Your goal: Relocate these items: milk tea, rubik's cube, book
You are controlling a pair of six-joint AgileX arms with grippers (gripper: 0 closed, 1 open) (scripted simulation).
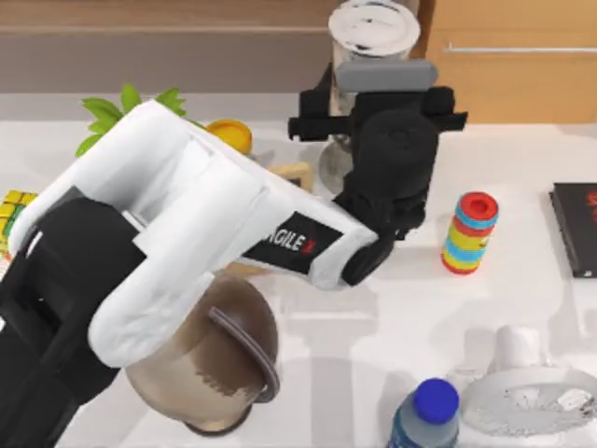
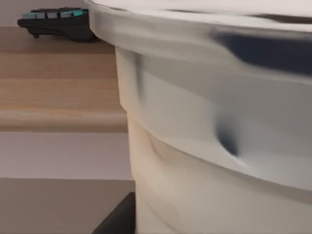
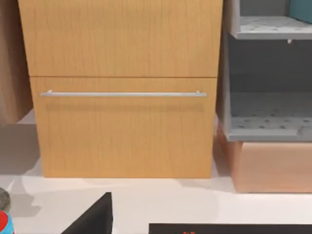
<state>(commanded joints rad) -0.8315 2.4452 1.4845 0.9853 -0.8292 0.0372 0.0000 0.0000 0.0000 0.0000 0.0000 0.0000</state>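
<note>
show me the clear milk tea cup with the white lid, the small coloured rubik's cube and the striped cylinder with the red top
milk tea (image 1: 375,26), top view, on its white lid
rubik's cube (image 1: 13,211), top view, on its yellow-green top face
striped cylinder (image 1: 470,235), top view, on its banded side

The left arm (image 1: 187,233) covers most of the milk tea (image 1: 373,37) — just its lid and upper wall clear the wrist. The rubik's cube (image 1: 13,213) is cut by the desk's left edge, the black book (image 1: 576,229) by the right — the blue-capped bottle (image 1: 427,415) by the near edge.
</note>
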